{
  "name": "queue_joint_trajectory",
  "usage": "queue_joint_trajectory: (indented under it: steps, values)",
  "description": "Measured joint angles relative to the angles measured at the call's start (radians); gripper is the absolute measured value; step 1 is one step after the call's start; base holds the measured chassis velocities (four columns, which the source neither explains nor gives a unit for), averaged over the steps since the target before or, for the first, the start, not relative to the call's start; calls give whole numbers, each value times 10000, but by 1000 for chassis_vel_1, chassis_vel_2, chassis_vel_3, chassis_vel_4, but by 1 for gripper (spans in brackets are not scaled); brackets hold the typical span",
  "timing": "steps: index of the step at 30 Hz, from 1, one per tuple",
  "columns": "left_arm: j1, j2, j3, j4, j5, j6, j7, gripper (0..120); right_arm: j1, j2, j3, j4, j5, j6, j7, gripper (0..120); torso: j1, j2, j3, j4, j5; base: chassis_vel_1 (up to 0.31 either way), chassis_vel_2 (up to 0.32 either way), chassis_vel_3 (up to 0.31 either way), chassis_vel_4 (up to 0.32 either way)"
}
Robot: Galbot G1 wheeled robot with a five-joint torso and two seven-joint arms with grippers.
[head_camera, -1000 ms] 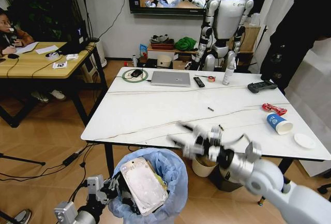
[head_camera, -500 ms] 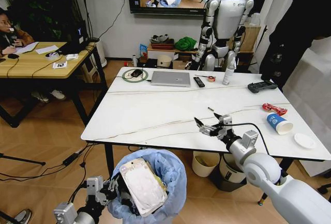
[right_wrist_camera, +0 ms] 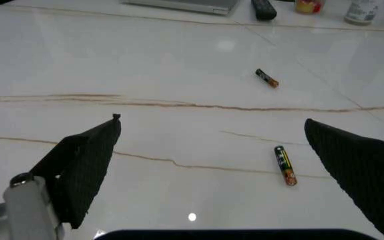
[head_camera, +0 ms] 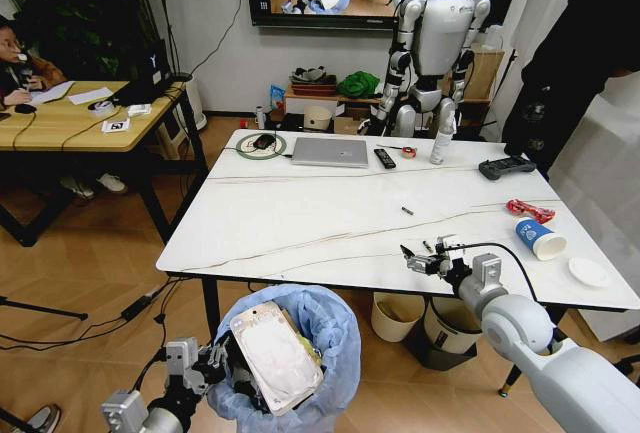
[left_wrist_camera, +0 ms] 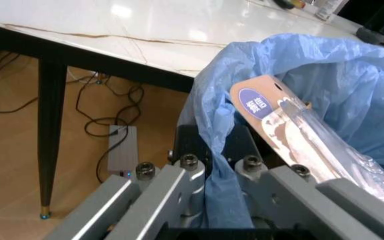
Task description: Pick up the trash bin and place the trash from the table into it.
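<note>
Right wrist view: the right gripper (right_wrist_camera: 212,165) hangs spread wide and empty over the table (right_wrist_camera: 145,65) — one battery (right_wrist_camera: 285,165) between its fingers, another battery (right_wrist_camera: 267,78) beyond. The left gripper (left_wrist_camera: 209,172) clenches the trash bin (head_camera: 310,333) rim below the table edge.

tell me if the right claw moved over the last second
Yes. The right claw, open, has shifted toward the robot's right along the near edge of the table, closer to the blue-white paper cup and now near a small battery.
</note>
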Motion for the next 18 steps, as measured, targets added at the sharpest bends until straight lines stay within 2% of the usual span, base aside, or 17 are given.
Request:
queue_joint_trajectory:
  steps: [6, 18]
  values:
    - [64, 44, -121, -129, -12, 1, 0, 0, 653, 122, -405, -1335, 222, 127, -546, 100, 0, -1, 1, 2, 2, 0, 0, 0, 0]
    - [119, -70, -167, -196, -4, 0, 0, 0, 1524, 375, -783, -3021, 241, 154, -1022, 100, 0, -1, 1, 2, 1, 0, 0, 0, 0]
